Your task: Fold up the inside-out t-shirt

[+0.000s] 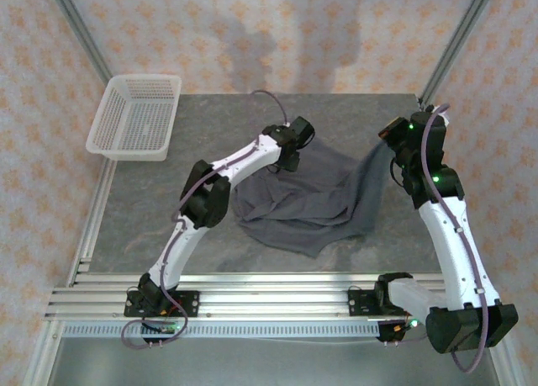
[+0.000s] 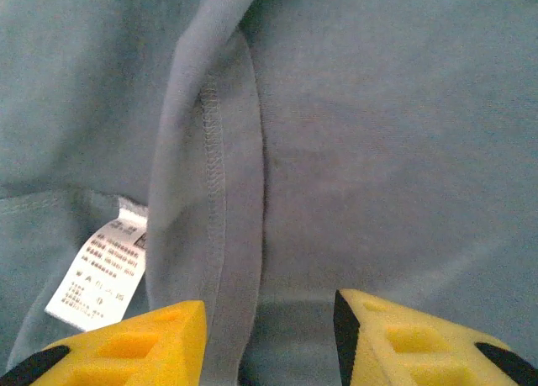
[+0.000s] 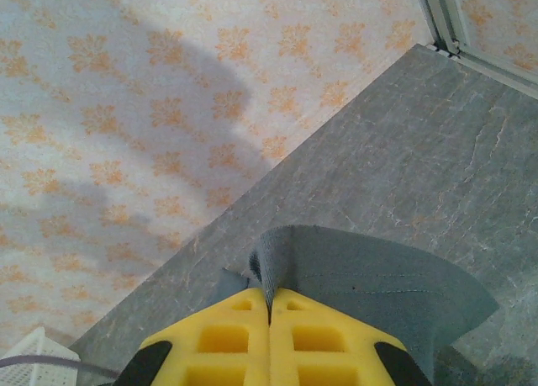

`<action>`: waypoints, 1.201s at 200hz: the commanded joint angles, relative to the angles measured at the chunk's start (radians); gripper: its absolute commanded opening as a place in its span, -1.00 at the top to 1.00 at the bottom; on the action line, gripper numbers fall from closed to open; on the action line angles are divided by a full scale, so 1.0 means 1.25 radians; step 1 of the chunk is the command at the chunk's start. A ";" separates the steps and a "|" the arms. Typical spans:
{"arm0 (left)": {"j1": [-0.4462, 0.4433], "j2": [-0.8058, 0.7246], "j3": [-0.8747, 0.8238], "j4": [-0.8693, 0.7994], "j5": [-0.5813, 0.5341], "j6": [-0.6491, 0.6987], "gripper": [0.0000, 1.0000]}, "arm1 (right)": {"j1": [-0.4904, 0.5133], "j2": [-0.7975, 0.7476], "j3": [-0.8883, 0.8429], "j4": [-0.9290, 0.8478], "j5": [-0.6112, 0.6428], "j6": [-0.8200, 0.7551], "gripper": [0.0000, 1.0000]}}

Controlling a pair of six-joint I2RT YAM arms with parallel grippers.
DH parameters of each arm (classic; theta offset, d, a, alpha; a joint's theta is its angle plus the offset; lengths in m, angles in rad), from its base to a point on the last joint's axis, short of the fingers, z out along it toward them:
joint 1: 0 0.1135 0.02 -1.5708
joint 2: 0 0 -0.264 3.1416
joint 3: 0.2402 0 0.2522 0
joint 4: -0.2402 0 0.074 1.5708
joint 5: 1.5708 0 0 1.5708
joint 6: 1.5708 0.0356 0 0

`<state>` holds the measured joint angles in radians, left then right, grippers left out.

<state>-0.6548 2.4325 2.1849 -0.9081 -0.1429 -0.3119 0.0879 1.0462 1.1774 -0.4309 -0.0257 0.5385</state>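
Grey stone-look tabletop (image 1: pixel 353 117): the inside-out t-shirt (image 1: pixel 307 205) lies rumpled mid-table, its right edge lifted by the right gripper (image 3: pixel 271 306), pinched closed on the hem. Left gripper (image 2: pixel 269 331) hangs over the far side, jaws apart and holding nothing, seamed fold (image 2: pixel 214 176) and white care tag (image 2: pixel 101 272) beneath. Step reads as spreading flat, no fold made yet; next, the left likely must clamp that seam and draw it outward.
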 commanded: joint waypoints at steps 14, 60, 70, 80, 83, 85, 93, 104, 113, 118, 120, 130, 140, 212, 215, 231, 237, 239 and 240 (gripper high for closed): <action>-0.009 0.006 0.032 -0.124 -0.126 -0.001 0.20 | -0.004 -0.009 0.025 -0.004 0.003 0.014 1.00; 0.002 -0.028 -0.024 -0.114 -0.127 -0.002 0.45 | -0.004 -0.008 0.031 0.000 0.006 0.012 1.00; 0.005 -0.041 -0.040 -0.109 -0.124 -0.006 0.54 | -0.005 -0.006 0.032 -0.001 0.006 0.010 1.00; 0.008 -0.057 -0.061 -0.099 -0.121 -0.009 0.66 | -0.004 -0.007 0.031 -0.001 0.007 0.009 1.00; 0.009 -0.062 -0.068 -0.096 -0.118 -0.011 0.69 | -0.004 -0.006 0.031 -0.001 0.009 0.009 1.00; 0.010 -0.067 -0.073 -0.093 -0.118 -0.013 0.73 | -0.005 -0.007 0.031 -0.001 0.010 0.009 1.00; 0.015 -0.085 -0.095 -0.081 -0.113 -0.019 0.85 | -0.004 -0.006 0.031 -0.002 0.016 0.007 1.00; 0.024 -0.116 -0.124 -0.062 -0.090 -0.029 1.00 | -0.004 -0.006 0.036 -0.012 0.034 0.005 1.00; 0.034 -0.148 -0.144 -0.049 -0.058 -0.041 1.00 | -0.005 -0.001 0.049 -0.033 0.060 0.006 1.00; 0.040 -0.171 -0.159 -0.038 -0.035 -0.048 1.00 | -0.004 0.002 0.059 -0.049 0.079 0.008 1.00; 0.044 -0.182 -0.165 -0.031 -0.025 -0.052 1.00 | -0.004 0.004 0.064 -0.056 0.088 0.008 1.00; 0.065 -0.240 -0.202 0.008 0.042 -0.073 1.00 | -0.008 0.014 0.089 -0.088 0.126 0.008 1.00; 0.101 -0.309 -0.247 0.060 0.114 -0.109 1.00 | -0.021 0.021 0.105 -0.107 0.145 0.005 1.00; 0.299 -0.398 -0.476 0.360 0.483 -0.252 1.00 | -0.121 0.042 -0.003 -0.091 0.072 0.061 1.00; 0.300 -0.387 -0.478 0.369 0.490 -0.257 1.00 | -0.121 0.045 -0.006 -0.091 0.067 0.066 1.00; 0.303 -0.343 -0.487 0.412 0.485 -0.287 1.00 | -0.121 0.058 -0.018 -0.089 0.044 0.072 1.00; 0.307 -0.329 -0.491 0.436 0.480 -0.300 0.98 | -0.121 0.061 -0.018 -0.090 0.042 0.069 1.00; 0.309 -0.323 -0.493 0.445 0.480 -0.303 0.97 | -0.121 0.061 -0.017 -0.090 0.042 0.068 1.00; 0.311 -0.320 -0.493 0.448 0.479 -0.306 0.97 | -0.121 0.061 -0.017 -0.091 0.042 0.068 1.00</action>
<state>-0.2611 1.9400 1.6127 -0.4515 0.3958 -0.6231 -0.0608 1.1114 1.1687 -0.5537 0.0692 0.6044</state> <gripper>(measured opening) 0.039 0.039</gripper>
